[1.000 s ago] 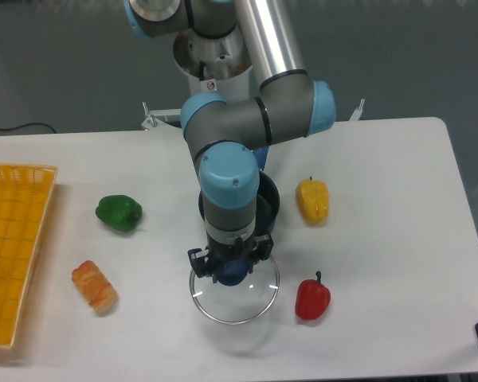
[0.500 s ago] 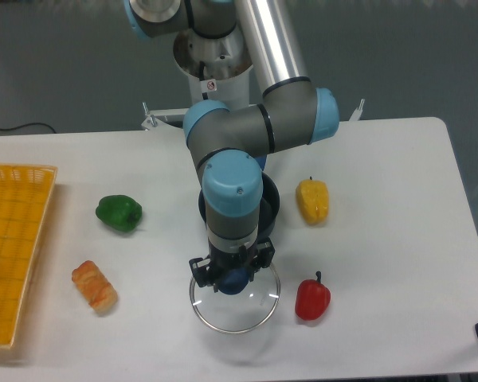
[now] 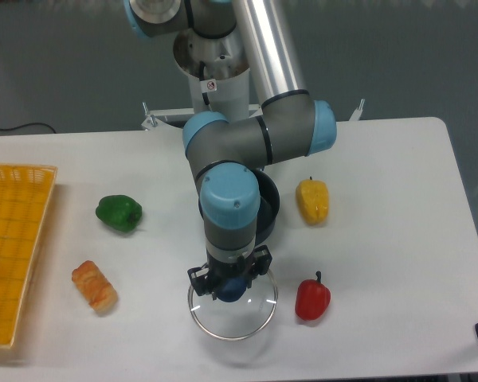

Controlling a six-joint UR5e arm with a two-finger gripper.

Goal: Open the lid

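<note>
Now the white table (image 3: 382,159) sits under everything. Behind the jaws is the dark blue saucepan (image 3: 268,208), partly hidden by the arm. Right below the jaws hangs the lid (image 3: 233,312), off the pan, near the table's front. The gripper (image 3: 229,285) squeezes its blue knob (image 3: 232,290) from both sides.

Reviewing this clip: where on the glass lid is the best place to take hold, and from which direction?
By the blue knob at the centre of the lid, coming straight down from above. The glass disc is flat and thin-rimmed, so the edge gives little to pinch, while the knob stands up as the one raised part. The claw sits there now, fingers on either side of the knob.
</note>
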